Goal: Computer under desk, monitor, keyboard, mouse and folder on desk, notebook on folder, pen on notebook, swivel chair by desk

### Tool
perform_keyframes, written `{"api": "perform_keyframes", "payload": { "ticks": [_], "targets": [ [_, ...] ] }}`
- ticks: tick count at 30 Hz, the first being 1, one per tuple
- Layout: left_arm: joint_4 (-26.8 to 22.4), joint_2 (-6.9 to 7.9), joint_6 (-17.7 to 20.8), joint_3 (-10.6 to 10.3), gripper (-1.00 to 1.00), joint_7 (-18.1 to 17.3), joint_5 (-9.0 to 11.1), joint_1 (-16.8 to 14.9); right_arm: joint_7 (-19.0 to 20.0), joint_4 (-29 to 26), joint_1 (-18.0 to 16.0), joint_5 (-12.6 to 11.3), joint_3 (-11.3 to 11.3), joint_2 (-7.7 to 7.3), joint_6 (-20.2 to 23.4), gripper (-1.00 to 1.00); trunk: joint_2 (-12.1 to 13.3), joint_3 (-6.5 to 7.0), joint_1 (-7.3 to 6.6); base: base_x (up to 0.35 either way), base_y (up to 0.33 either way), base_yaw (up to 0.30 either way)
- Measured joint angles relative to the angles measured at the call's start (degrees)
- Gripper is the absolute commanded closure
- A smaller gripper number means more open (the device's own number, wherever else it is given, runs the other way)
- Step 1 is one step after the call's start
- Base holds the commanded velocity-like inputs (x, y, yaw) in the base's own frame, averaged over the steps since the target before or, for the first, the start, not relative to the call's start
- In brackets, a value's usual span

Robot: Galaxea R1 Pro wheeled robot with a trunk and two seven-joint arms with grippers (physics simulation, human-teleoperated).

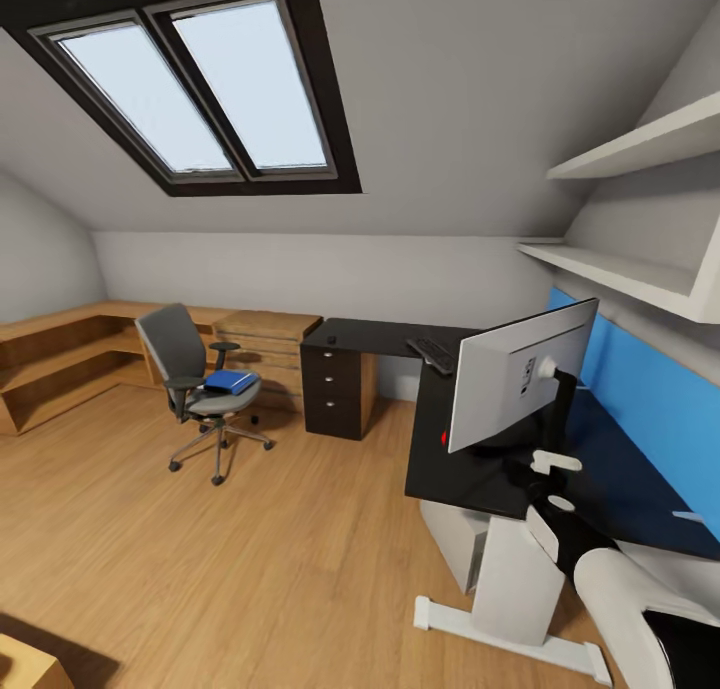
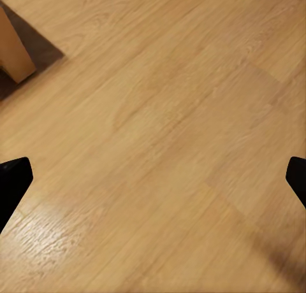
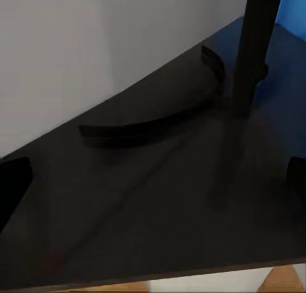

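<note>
Head view of an attic bedroom: the wide flat monitor (image 1: 520,374), its white back to the camera, stands on the near wing of the long L-shaped desk (image 1: 455,474) with the glossy black top. A slim keyboard (image 1: 430,353) lies near the desk's inner corner, and a small black mouse (image 1: 331,339) sits at its far left end, above the black three-drawer unit. The flat bright blue folder (image 1: 231,380) rests on the seat of the grey swivel chair (image 1: 190,384), well apart from the desk on the wooden floor (image 1: 200,559). The light grey computer tower (image 1: 455,539) stands under the desk's near edge. The left gripper (image 2: 153,178) hangs over bare floorboards, fingers spread wide with nothing between them; the right gripper (image 3: 153,181), likewise spread and empty, hovers over the desk top by the monitor's thin black neck (image 3: 255,44). The folder looks light, thin and somewhat flexible, probably slick, so pinching one overhanging edge seems the safest hold.
</note>
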Motion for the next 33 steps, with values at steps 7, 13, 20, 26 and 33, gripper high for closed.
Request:
{"api": "perform_keyframes", "payload": {
  "ticks": [7,13,20,26,33],
  "targets": [
    [0.01,-0.05,0.03,-0.06,-1.00,0.00,-0.01,0.00,-0.02,-7.79,-0.02,-0.06,-0.12,0.12,10.53,-1.00,0.00,0.00,0.00,-0.002,0.006,0.000],
    [0.02,-0.01,0.03,-0.08,-1.00,0.00,-0.01,0.00,-0.26,-19.47,-0.02,-0.06,-1.16,1.38,20.71,-1.00,0.00,0.00,0.00,0.000,0.001,0.000],
    [0.01,0.00,0.03,-0.08,-1.00,0.00,-0.01,0.00,-4.07,-24.95,0.11,-0.06,-1.71,4.19,23.65,-1.00,0.00,0.00,0.00,0.000,0.000,0.000],
    [0.01,-0.01,0.03,-0.10,-1.00,0.00,-0.01,0.01,-5.70,-26.15,2.41,-0.14,-1.63,5.48,23.72,-1.00,0.00,0.00,0.00,0.000,0.000,0.000],
    [0.02,0.00,0.03,-0.15,-1.00,0.00,-0.09,0.00,-6.32,-27.50,5.11,0.05,-1.40,7.90,21.51,-1.00,0.00,0.00,0.00,0.000,0.000,0.000]
  ]
}}
